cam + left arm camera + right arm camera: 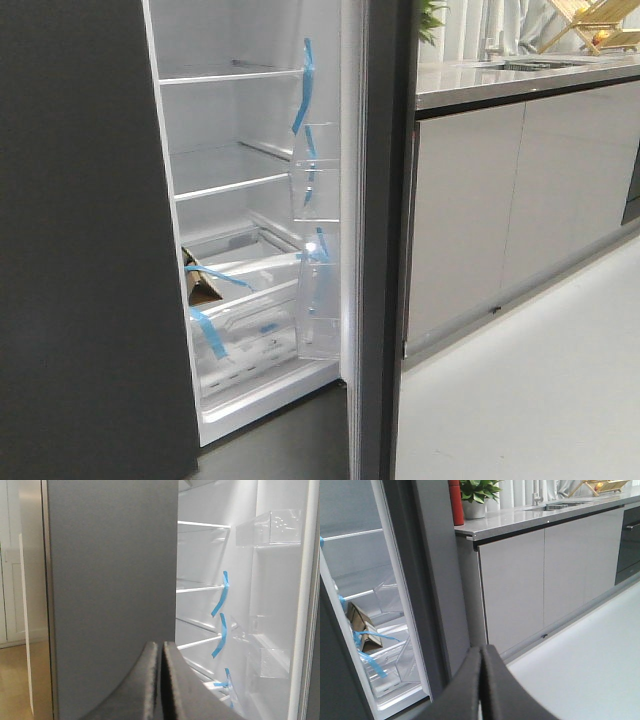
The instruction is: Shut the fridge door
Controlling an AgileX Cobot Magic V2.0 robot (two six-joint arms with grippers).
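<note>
Fridge door point(385, 240): stands open, edge-on in the front view, right of the lit fridge interior point(240, 200) and just left of the pale cabinet doors point(520, 200) under the counter point(520, 80).
Inner face: white lining carrying clear bins point(318, 250) stuck with blue tape point(303, 85).
Handling, judged: a tall stiff slab on hinges, likely fairly heavy yet free to swing; matte dark skin should not slip under a push.
Where to press: the flat dark outer face near its free edge, far from the hinge; no handle shows.
Avoid: the thin plastic bins, probably brittle.
Left gripper point(161, 680): fingers pressed together, holding nothing, before a grey panel point(112, 590).
Right gripper point(481, 680): likewise closed and empty, near the door's edge.
</note>
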